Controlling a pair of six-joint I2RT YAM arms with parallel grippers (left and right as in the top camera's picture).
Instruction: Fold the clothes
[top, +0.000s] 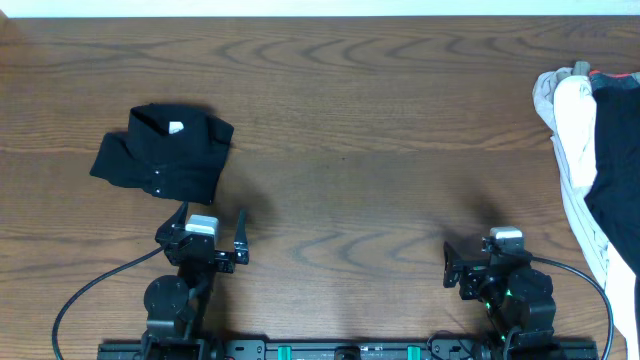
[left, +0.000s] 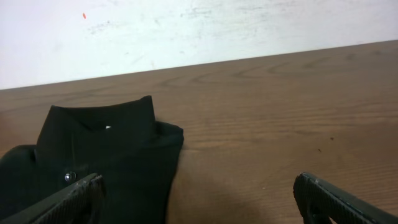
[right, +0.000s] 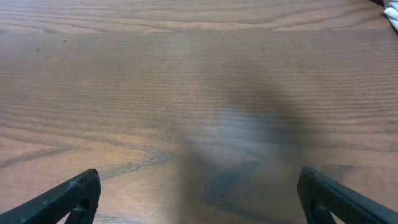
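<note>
- My left gripper (top: 213, 214) (left: 198, 186) has its fingers spread wide with nothing between them. It sits just short of the near edge of the black collared shirt (top: 165, 150) (left: 106, 155), not touching it.
- My right gripper (top: 485, 258) (right: 199, 180) is likewise spread apart and empty, over bare wooden table (top: 380, 120) (right: 199, 81).
- The shirt lies folded on the left of the table, collar toward the far edge.
- A small white tag (top: 176, 127) (left: 108, 127) shows inside the collar; any writing on it is too small to read.
- The left wrist and overhead views show a round button (left: 69, 177) low on the shirt front and the pale wall (left: 186, 31) behind the table.
- Only the overhead view shows the remaining clothes heaped at the right edge: a white-beige garment (top: 575, 150), a dark garment (top: 620, 160) against it, and an orange-red band (top: 612, 75) at the top.
- The right wrist view catches just a white scrap (right: 392, 18) in its far corner.
- No brand or lettering is legible in any view.
</note>
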